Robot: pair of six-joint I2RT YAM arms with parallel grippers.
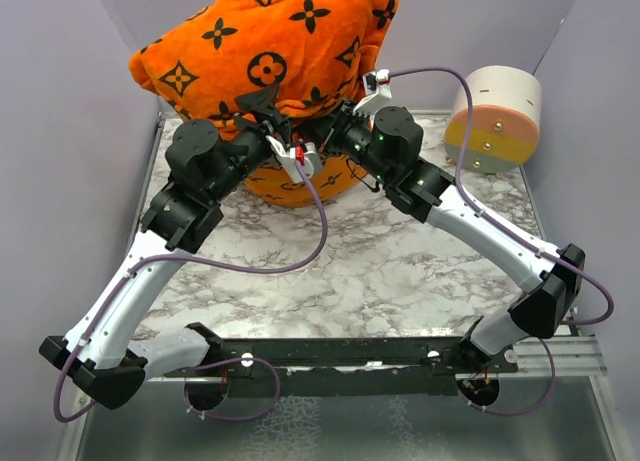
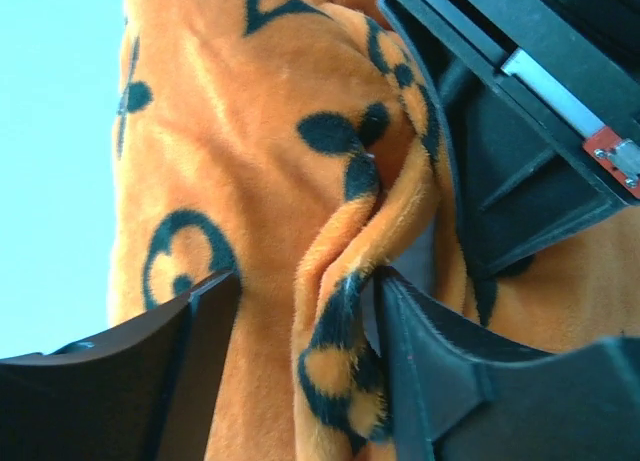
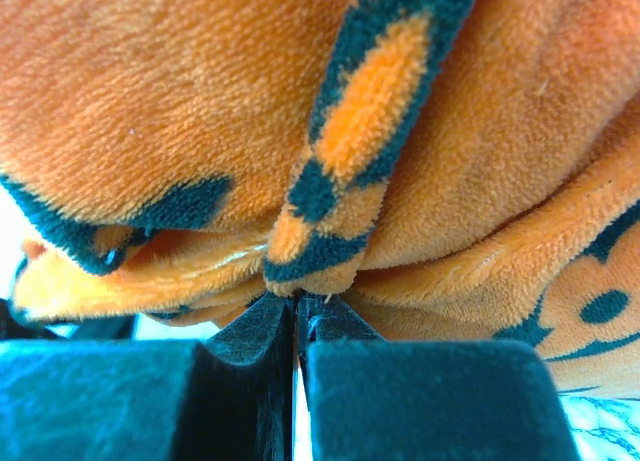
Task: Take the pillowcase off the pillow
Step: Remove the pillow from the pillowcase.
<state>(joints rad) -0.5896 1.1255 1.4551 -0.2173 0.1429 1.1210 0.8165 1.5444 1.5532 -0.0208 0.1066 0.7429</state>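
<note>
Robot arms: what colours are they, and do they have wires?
The left arm and right arm have white tube-shaped links with chunky black joints. A thin purple cable loops along each. A small green light glows near the right wrist. The left gripper and right gripper are black, with two flat wedge fingers.
</note>
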